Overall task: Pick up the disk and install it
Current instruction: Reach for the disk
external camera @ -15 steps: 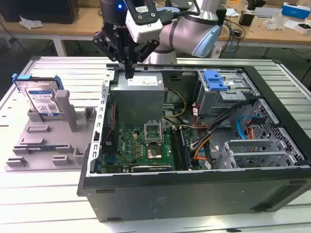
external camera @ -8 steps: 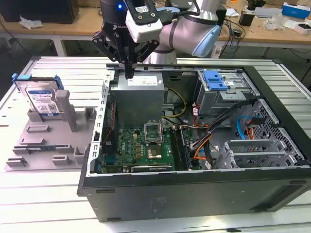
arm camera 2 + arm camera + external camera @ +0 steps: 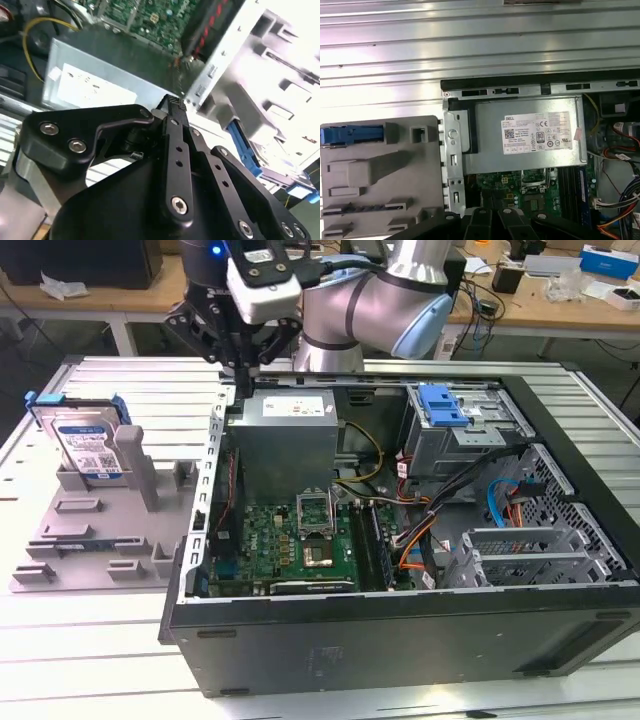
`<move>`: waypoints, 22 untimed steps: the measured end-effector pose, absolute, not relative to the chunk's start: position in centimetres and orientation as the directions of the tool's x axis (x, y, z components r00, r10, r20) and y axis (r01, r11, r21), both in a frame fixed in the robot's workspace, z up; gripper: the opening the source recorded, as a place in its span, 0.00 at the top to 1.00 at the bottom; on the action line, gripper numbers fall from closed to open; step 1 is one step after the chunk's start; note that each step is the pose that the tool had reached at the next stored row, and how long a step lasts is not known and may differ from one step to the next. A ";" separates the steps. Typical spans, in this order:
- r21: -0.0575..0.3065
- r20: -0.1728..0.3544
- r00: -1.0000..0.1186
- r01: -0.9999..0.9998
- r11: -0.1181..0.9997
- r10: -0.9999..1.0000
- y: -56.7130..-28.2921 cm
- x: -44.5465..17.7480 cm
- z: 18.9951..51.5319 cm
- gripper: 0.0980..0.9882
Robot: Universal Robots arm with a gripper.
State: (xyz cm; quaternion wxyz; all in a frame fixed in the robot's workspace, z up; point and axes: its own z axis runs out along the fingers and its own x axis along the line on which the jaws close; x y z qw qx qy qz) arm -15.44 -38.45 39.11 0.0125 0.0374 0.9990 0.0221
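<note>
Ribbed metal tabletop [image 3: 80,660] | gripper [image 3: 243,390] clenched, empty, above case [image 3: 400,640] edge | disk [image 3: 88,445] upright in grey holder [image 3: 90,540], well apart | risk: low sideways move clips case wall or topples disk

Flat silver disk [image 3: 85,440], blue-and-white label facing outward, blue plastic frame along the edges. Propped upright, tilted slightly back, in the grey holder [image 3: 100,530] at the exterior view's left. Probably the blue strip, edge-on, in the first wrist view.
</note>
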 end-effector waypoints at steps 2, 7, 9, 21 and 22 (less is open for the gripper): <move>0.045 -0.023 -0.997 0.074 0.996 0.075 -37.5 -18.0 38.9 0.99; 0.045 -0.023 -0.997 0.074 0.996 0.075 -36.4 -20.4 38.7 0.99; 0.045 -0.023 -0.997 0.074 0.996 0.075 -35.7 -21.9 38.6 0.99; 0.045 -0.023 -0.997 0.074 0.996 0.075 -32.6 -28.7 37.9 0.99; 0.045 -0.023 -0.997 0.074 0.996 0.075 -32.4 -29.5 37.8 0.99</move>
